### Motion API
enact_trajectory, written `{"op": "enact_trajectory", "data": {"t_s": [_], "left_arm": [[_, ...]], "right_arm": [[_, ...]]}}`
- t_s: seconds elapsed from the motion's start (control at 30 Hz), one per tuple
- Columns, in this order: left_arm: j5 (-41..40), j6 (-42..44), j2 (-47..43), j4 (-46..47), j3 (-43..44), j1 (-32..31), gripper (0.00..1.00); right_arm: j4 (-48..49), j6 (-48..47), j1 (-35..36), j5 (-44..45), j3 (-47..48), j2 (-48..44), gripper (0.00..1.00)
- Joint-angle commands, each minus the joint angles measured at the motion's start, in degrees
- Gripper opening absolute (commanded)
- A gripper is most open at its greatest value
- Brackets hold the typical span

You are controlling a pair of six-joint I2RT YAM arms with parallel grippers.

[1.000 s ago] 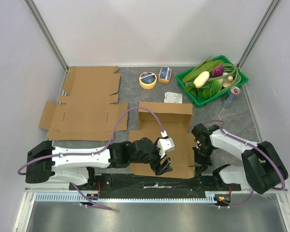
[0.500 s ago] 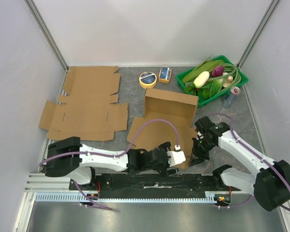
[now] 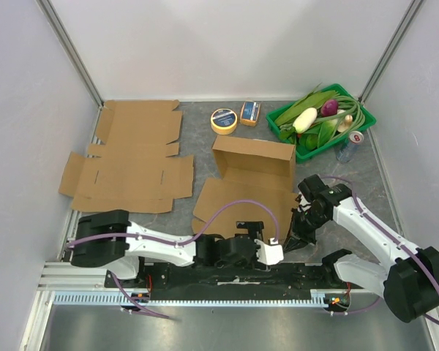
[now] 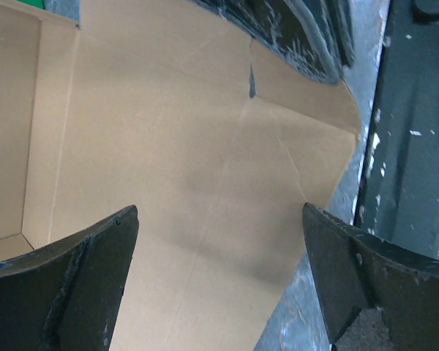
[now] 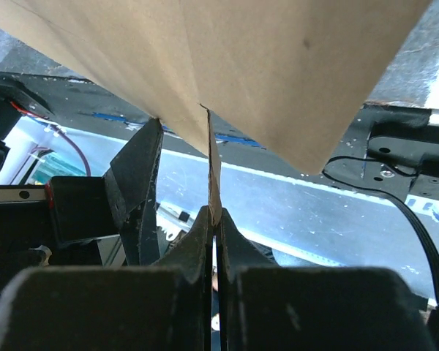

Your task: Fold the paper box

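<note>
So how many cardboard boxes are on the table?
3. At the left lie the far flat sheet and the near flat sheet. The partly folded box sits in the middle. Others may hide beneath.

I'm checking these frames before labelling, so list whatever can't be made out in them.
Top view: the box's near edge is hidden under the left gripper.
Right wrist view: the flap, pinched by the right gripper, fills the upper frame and hides whatever lies behind it.
Top view: print on the tape roll is too small to read.
</note>
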Motion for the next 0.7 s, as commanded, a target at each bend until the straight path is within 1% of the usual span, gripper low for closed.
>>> {"op": "enact_trajectory", "data": {"t_s": [0.0,0.03,0.1,0.23,0.33,0.4,0.43,0.47,0.53,0.57,0.6,0.63,0.67], "left_arm": [[5.04,1.82,-8.24,0.94,-3.27,-1.17,0.99],[5.58,1.37,-10.70,1.11,-4.67,-1.34,0.99],[6.20,1.89,-11.60,1.46,-5.73,-1.43,0.99],[6.64,3.04,-8.98,0.15,-4.86,-1.43,0.99],[7.25,4.53,-6.69,0.06,-4.07,-1.35,0.97],[5.77,5.75,-5.72,0.93,-4.33,-1.43,0.96],[3.76,6.55,-4.93,2.85,-4.33,-1.43,0.95],[-0.35,7.34,-3.44,2.96,-3.81,-1.43,0.90],[-4.06,9.97,-1.94,5.40,-3.54,-1.26,0.82],[-7.13,11.03,-1.32,8.20,-3.37,-1.34,0.74],[-9.07,11.99,-0.10,8.84,-2.67,-1.26,0.65],[-11.09,12.26,0.09,9.72,-2.31,-1.34,0.45],[-13.46,12.27,0.18,9.99,-2.14,-1.43,0.38]], "right_arm": [[-1.29,1.68,-0.55,-4.88,2.74,-0.47,0.00],[-1.38,1.68,-0.55,-5.05,2.92,-0.04,0.00],[-1.29,1.85,-0.55,-5.41,3.62,0.40,0.00],[-0.77,2.90,-0.63,-6.72,3.62,1.02,0.00],[-0.50,3.61,-0.55,-7.78,3.36,0.93,0.00],[-0.50,3.96,-0.64,-8.13,3.10,0.85,0.00],[-0.50,4.14,-0.55,-8.31,3.09,0.67,0.00],[-0.50,4.31,-0.63,-8.48,2.92,0.49,0.00],[-0.33,4.66,-0.63,-9.10,2.74,0.32,0.00],[-0.33,4.93,-0.55,-9.19,2.92,0.23,0.00],[-0.15,4.76,-0.55,-9.10,3.18,0.23,0.00],[-0.07,4.32,-0.63,-9.01,4.31,-0.21,0.01],[0.11,2.83,-1.24,-8.40,5.19,-0.47,0.03]]}}
